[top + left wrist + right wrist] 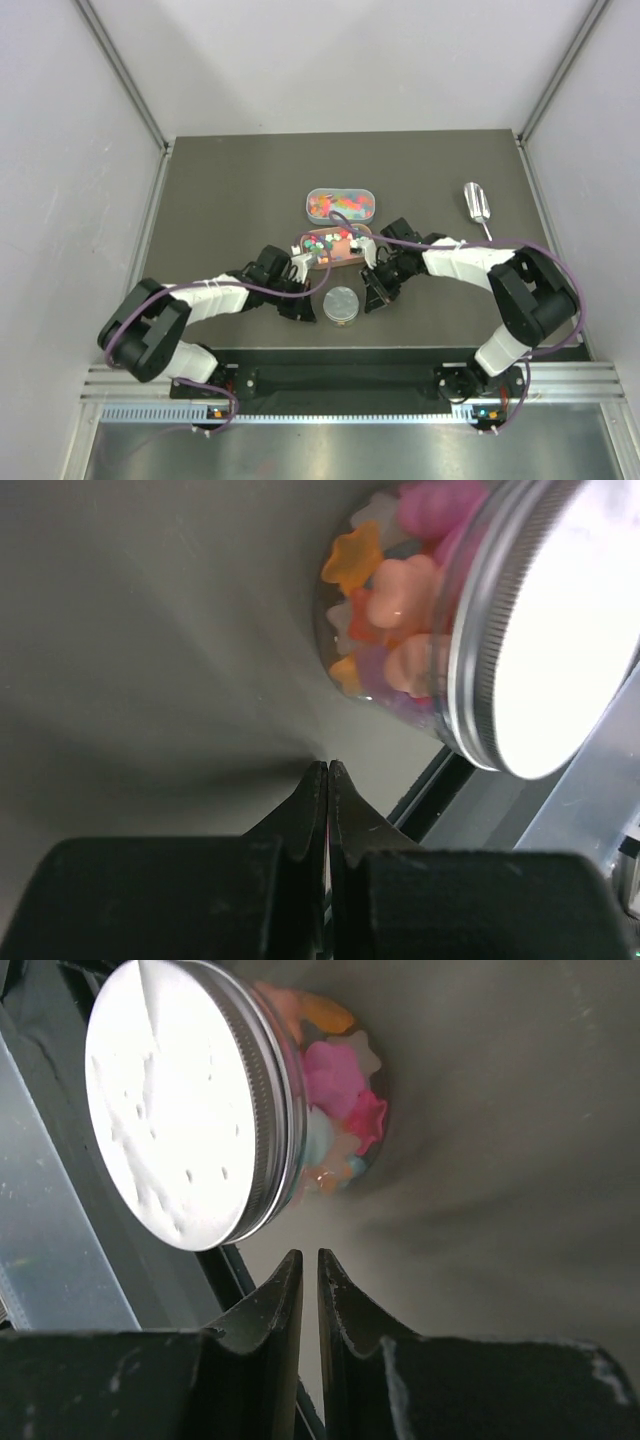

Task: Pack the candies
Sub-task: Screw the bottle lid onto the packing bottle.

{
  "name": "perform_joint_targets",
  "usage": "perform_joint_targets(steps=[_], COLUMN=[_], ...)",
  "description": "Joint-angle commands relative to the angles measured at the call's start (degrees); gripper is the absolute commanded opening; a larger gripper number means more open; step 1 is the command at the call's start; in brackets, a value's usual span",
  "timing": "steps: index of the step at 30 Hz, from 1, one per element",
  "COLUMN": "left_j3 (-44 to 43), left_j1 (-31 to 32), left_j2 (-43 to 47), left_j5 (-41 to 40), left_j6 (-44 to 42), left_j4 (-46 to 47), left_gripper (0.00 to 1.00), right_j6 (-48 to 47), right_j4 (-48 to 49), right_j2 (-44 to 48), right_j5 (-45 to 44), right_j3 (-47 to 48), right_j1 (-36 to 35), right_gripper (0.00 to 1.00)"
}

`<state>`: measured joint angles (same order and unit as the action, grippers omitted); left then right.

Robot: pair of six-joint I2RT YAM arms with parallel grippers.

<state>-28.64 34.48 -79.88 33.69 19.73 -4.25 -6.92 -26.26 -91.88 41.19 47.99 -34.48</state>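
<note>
**Packed and capped**

A small round clear jar (341,304), silver-lidded, stands on the dark grey table (230,190) between my grippers, mixed-colour candies (392,600) inside. My left gripper (327,772) is clamped together, empty; my right gripper (309,1260) shows a bare slit, holding nothing. More candies lie in an oval clear tub (311,204) and a brown tray (345,258).

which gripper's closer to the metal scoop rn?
Right. The right gripper is just right of the lidded jar, the scoop farther back on that same side. The left gripper is left of the jar, farther off.
</note>
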Motion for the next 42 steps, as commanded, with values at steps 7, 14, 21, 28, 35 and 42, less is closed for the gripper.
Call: perform_joint_targets(steps=[7,14,21,28,35,42], left_j3=[-3.2,-5.5,-10.5,-14.4,-17.1,-16.9], left_j1=[-0.1,-0.1,0.0,0.1,0.3,-1.1], left_j2=[-3.4,-7.0,-11.4,-15.2,-16.5,-10.8], left_j5=[3.1,5.3,6.7,7.2,6.4,4.2], left_j6=[-0.1,-0.4,-0.4,0.4,0.2,-5.0], left_j4=[3.8,5.4,4.6,4.7,3.2,-7.3], left_gripper=[0.0,0.0,0.0,0.0,0.0,0.0], right_j6=[3.9,3.8,3.2,2.3,0.3,-3.8], right_j4=[4.6,5.3,4.4,3.4,1.2,-4.2], right_j2=[-3.1,-2.8,-2.3,-3.0,-4.9,-1.6], right_j5=[0.2,0.1,-0.2,-1.7,-2.9,-9.2], right_j3=[3.5,2.2,2.7,4.1,6.3,6.7], right_j1=[-0.9,-1.3,-1.2,1.1,4.0,4.2], right_gripper=[0.11,0.11,0.11,0.11,0.1,0.1])
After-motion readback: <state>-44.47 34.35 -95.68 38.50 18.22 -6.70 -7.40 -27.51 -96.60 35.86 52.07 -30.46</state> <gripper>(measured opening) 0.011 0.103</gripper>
